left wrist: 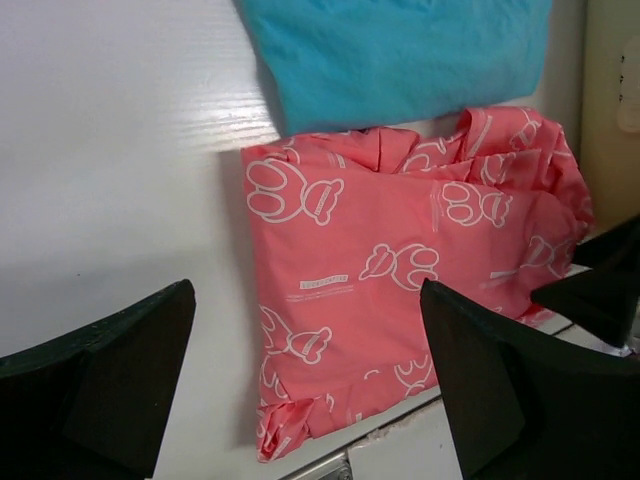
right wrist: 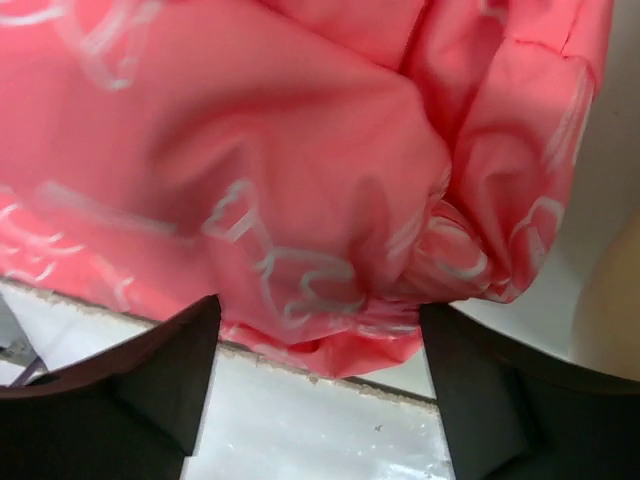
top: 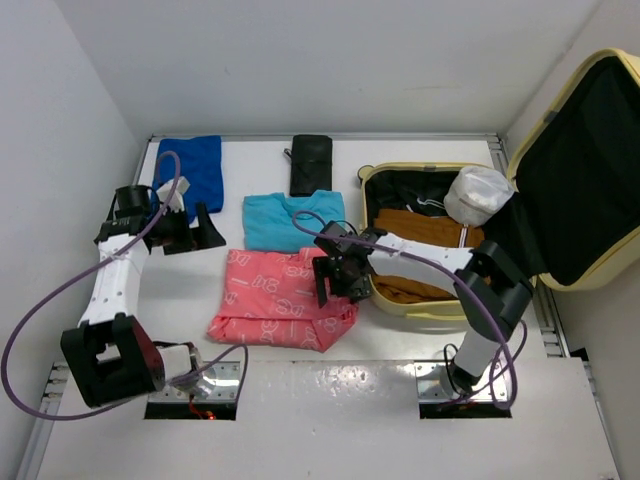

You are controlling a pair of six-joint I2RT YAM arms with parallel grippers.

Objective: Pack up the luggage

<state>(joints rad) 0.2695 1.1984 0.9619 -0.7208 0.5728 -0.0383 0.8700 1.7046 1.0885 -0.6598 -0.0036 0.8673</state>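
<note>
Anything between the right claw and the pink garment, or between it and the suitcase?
Nothing visible blocks the right claw, open over the pink garment. Between garment and suitcase stands only the suitcase's yellow side wall; a brown garment and white hat lie inside.

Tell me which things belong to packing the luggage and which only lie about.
Belonging: pale yellow hard-shell suitcase; brown garment and white cap inside it; folded pink printed garment below the right gripper; probably the folded turquoise garment, the folded blue garment.
Lying about: nothing surely; the flat black pouch is doubtful.
</note>
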